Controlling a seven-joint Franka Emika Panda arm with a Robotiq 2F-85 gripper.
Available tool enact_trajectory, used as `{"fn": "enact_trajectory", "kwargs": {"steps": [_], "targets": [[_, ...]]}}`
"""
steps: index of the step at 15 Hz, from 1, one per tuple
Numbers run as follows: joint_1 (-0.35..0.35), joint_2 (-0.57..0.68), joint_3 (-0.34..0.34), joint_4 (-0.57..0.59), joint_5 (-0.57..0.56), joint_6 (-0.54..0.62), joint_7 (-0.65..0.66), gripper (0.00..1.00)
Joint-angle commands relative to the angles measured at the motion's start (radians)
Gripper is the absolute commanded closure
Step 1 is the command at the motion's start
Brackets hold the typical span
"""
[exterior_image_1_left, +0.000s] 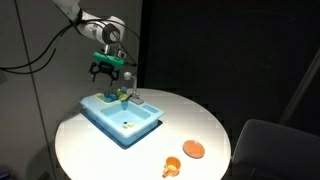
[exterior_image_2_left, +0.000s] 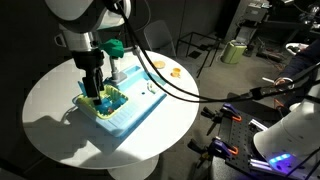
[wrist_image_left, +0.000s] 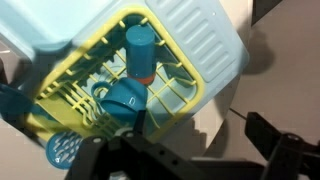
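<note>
A light blue toy sink (exterior_image_1_left: 130, 122) (exterior_image_2_left: 135, 95) stands on the round white table (exterior_image_1_left: 90, 150). At one end it carries a yellow dish rack (wrist_image_left: 185, 85) (exterior_image_2_left: 103, 101). In the rack are a tall blue cup (wrist_image_left: 140, 48) and a blue mug (wrist_image_left: 124, 101). My gripper (exterior_image_1_left: 107, 69) (exterior_image_2_left: 93, 84) hangs just above the rack in both exterior views, apart from it. In the wrist view the gripper (wrist_image_left: 190, 158) is open with nothing between its dark fingers (wrist_image_left: 285, 150).
An orange cup (exterior_image_1_left: 172, 166) and an orange plate (exterior_image_1_left: 193, 149) lie on the table away from the sink. A blue perforated piece (wrist_image_left: 62, 150) shows beside the rack. A grey chair (exterior_image_1_left: 275, 150) stands past the table's edge. Cables and equipment (exterior_image_2_left: 270, 110) crowd the floor.
</note>
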Motion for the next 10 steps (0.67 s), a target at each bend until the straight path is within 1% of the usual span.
{"fn": "enact_trajectory", "kwargs": {"steps": [1,4,10], "targets": [[-0.006,0.065,0.003,0.117,-0.001,-0.100,-0.054,0.00],[-0.004,0.106,0.000,0.171,-0.009,-0.130,-0.082,0.00],[0.000,0.193,-0.005,0.256,-0.028,-0.156,-0.138,0.00]]}}
